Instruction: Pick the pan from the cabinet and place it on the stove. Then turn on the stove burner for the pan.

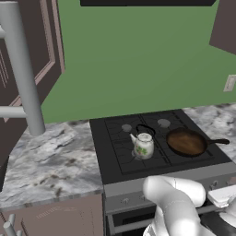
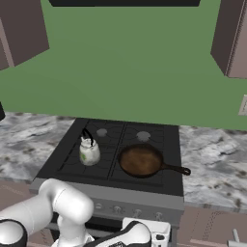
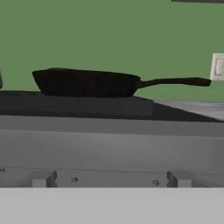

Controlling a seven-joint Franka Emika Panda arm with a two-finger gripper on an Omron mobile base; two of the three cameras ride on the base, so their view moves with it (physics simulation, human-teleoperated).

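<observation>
Kettle up ahead, left of my hand

White floral kettle [image 1: 143, 145] stands upright; marble counter [image 1: 50, 159] spreads either side, wall outlet [image 3: 218, 66] to my right.

Wall [image 1: 138, 55]: flat green, running behind the whole counter. Countertop [image 1: 55, 156]: grey-white veined marble, extending to both sides of the cooking area. Wall outlet [image 2: 243, 105]: pale plate on the green wall, above the countertop's right end. Under-counter cabinet [image 1: 60, 216]: mauve-brown, panelled front, below the countertop's left stretch. Overhead unit [image 2: 125, 2]: dark strip at the top edge, its kind unclear
</observation>
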